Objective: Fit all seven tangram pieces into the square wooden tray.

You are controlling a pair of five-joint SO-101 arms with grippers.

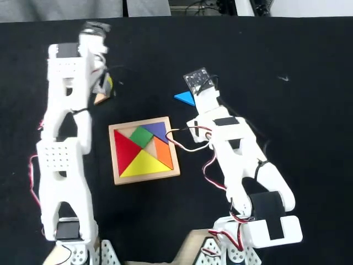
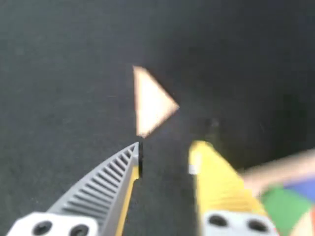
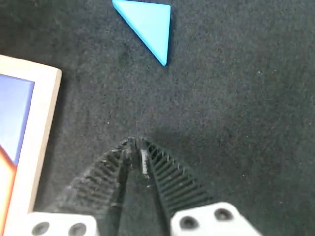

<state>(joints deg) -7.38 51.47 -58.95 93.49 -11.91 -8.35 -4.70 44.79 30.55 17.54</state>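
- Five pieces (image 1: 144, 164) lie in wooden tray (image 1: 113, 154) on black surface (image 1: 287, 138).
- My left pincer (image 2: 167, 146) half open, tan triangle (image 2: 152, 101) just ahead.
- My right pincer (image 3: 135, 147) pinched together, empty; blue triangle (image 3: 147, 24) near.

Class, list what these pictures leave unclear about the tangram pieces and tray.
High view: the left arm hides most of the pale orange triangular piece.
Left wrist view: that triangle is blurred, its edges unclear.
Right wrist view: the picture edge cuts off the square wooden tray.
High view: the right arm covers part of the blue triangular piece.
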